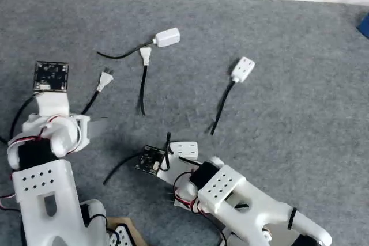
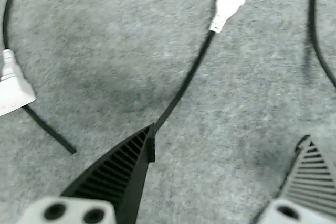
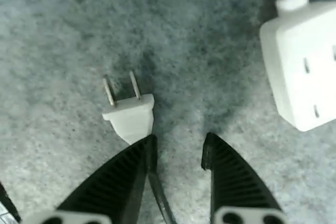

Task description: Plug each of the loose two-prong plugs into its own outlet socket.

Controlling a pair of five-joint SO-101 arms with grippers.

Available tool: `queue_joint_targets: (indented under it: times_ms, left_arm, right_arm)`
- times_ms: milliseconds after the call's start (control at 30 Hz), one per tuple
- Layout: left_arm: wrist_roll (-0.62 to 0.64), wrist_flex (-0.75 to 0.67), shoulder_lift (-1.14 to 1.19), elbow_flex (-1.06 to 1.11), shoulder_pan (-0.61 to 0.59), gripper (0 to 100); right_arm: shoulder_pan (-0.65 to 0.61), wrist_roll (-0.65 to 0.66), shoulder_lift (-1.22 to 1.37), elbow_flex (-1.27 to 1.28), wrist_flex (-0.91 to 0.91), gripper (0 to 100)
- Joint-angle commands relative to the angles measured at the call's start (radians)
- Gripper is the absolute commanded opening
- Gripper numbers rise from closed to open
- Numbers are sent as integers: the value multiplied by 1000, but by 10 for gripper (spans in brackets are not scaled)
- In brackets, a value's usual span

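Table: grey carpeted tabletop (image 1: pixel 300 142), strewn with white sockets, plugs and black cords, seen from above.
Sockets: three white outlet blocks lie apart. The far socket (image 1: pixel 167 37) sits toward the back, the side socket (image 1: pixel 243 69) lies off to its right, and the near socket (image 3: pixel 302 61) rests slots-up just beside my right pincer.
Left pincer (image 2: pixel 229 135): spread wide over bare carpet and gripping nothing. One fingertip sits at the black cord (image 2: pixel 184 85) that leads ahead to the forward plug (image 2: pixel 227 4).
Right pincer (image 3: pixel 180 140): low over the carpet, parted by a narrow gap, nothing between its fingers.
Close plug (image 3: pixel 130 115): flat on the carpet, two prongs pointing away from me. Its back touches one of my right fingertips, and its cord passes under that finger.
Back plug (image 1: pixel 145 55): loose, just beside the far socket.
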Motion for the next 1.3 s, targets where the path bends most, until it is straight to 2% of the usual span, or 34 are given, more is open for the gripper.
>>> queue_joint_targets:
  times_ms: [0, 367, 533, 767, 1067, 1267]
  left_arm:
    - [-77, -44, -7, -33, -51, 400]
    - [-80, -153, -7, 45, -73, 400]
    - [-80, -158, -7, 44, -73, 400]
    - [-80, -158, -7, 45, -73, 400]
    - [-80, -158, -7, 44, -73, 400]
    - [-80, -158, -7, 44, -73, 400]
  right_arm:
    - [-18, -9, -13, -4, 10, 156]
    - [-18, 57, -5, -263, 314, 156]
    - [-24, 63, -13, -205, 308, 156]
    - [-156, 28, -13, -188, 294, 156]
    - [-165, 28, -4, -182, 295, 161]
    - [-165, 63, -2, -162, 295, 245]
